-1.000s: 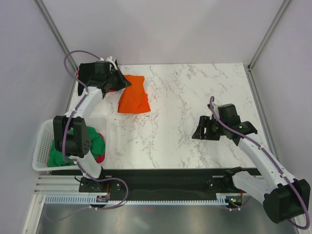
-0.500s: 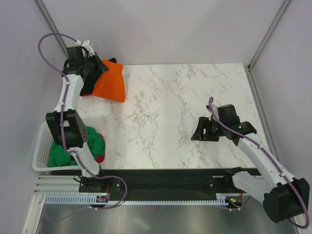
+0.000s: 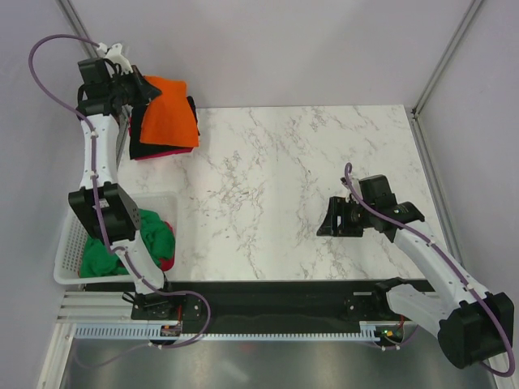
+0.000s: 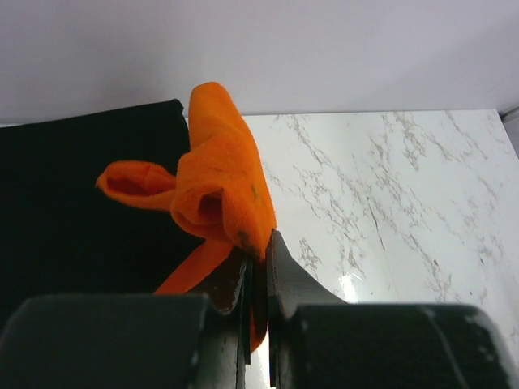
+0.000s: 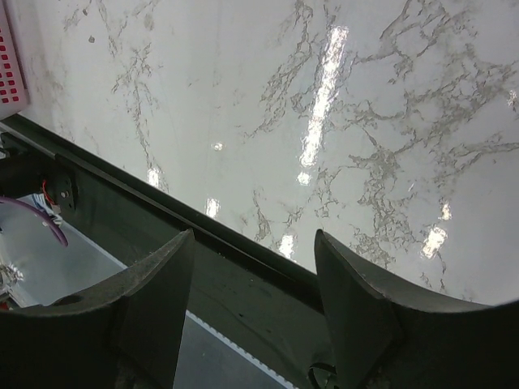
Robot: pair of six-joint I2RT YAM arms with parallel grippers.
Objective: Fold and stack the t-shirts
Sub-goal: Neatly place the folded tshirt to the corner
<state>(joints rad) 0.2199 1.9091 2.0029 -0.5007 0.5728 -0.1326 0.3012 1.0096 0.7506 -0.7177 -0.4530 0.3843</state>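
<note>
Well behind the left claw (image 4: 258, 253), by its arm's base, the white basket (image 3: 71, 231) holds a crumpled green t-shirt (image 3: 154, 233) and a red one (image 3: 167, 262). The left arm stretches far and high, its claw pinched tight on the orange t-shirt (image 3: 166, 121), which drapes just ahead over a black t-shirt (image 4: 73, 219). The right claw (image 3: 334, 219) hovers parted and empty over the table (image 3: 308, 162).

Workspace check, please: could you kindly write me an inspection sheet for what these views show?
Surface: white marble table, no spills seen.
Job's things: orange t-shirt held over the black t-shirt at the far left corner, a pink-red edge beneath; green t-shirt in the basket.
Clutter: nothing seen.
Grippers: left gripper, jaws shut on the orange t-shirt; right gripper, jaws open, holding nothing, above the table.
Cables: purple cable loops high off the left arm.
Surroundings: grey walls, nothing seen on them.
</note>
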